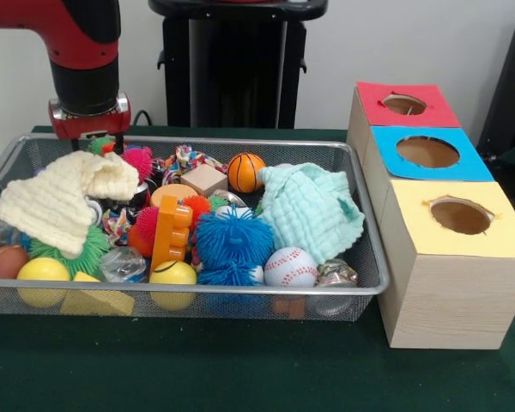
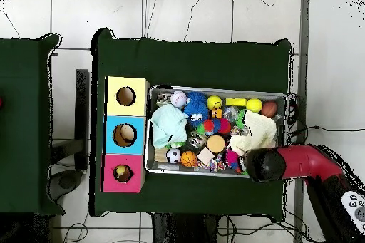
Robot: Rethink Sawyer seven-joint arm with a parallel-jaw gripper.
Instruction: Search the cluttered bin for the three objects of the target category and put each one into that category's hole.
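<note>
The bin (image 1: 197, 292) is a silver wire mesh basket full of mixed toys; it also shows in the overhead view (image 2: 214, 89). My gripper (image 1: 93, 135) hangs from the red arm over the bin's far left corner, low among the toys behind a cream knitted cloth (image 1: 64, 193). Its lower part is hidden. In the overhead view the arm's end (image 2: 258, 163) covers it. The hole (image 1: 403, 105) in the red face is on the farthest box, right of the bin, and shows in the overhead view (image 2: 122, 173).
Blue-faced hole (image 1: 427, 152) and yellow-faced hole (image 1: 460, 215) sit nearer in the same box row. In the bin: mint cloth (image 1: 313, 210), small basketball (image 1: 246, 172), baseball (image 1: 290, 267), blue spiky ball (image 1: 232, 240), orange toy brick (image 1: 170, 232), yellow balls (image 1: 172, 279), pink spiky ball (image 1: 138, 160).
</note>
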